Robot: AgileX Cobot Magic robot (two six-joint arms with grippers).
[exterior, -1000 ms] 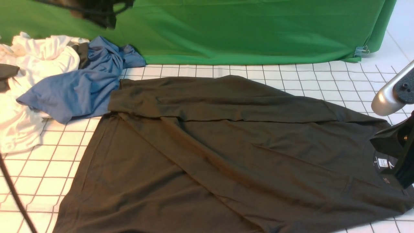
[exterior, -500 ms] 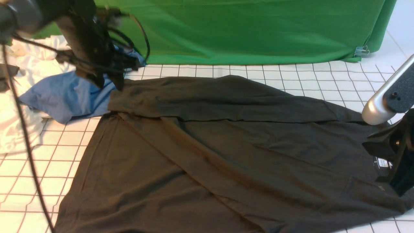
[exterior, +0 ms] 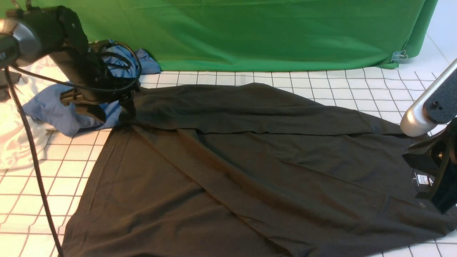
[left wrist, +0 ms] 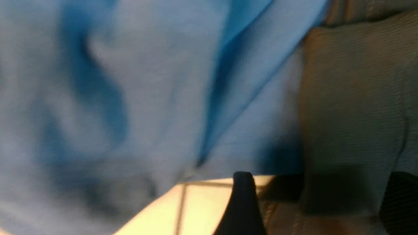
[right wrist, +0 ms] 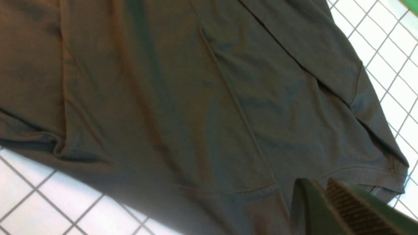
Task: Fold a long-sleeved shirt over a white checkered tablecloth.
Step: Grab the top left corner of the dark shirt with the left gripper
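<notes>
Left gripper (exterior: 113, 110), arriving since a second ago, is now standing wide astride the cuff of the long-sleeved shirt (exterior: 232, 160), which is lying soft, light and limp on the white checkered tablecloth (exterior: 321, 80) and reaching to the narrowly closed right gripper (exterior: 442, 200) at its collar, with cuff and hem offering the best hold.

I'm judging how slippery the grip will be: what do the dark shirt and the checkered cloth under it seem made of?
The long-sleeved shirt: soft matte knit, probably cotton jersey; fine ribs show close up, limp creases. The white checkered tablecloth: smooth, flat; woven or coated, cannot tell.
</notes>
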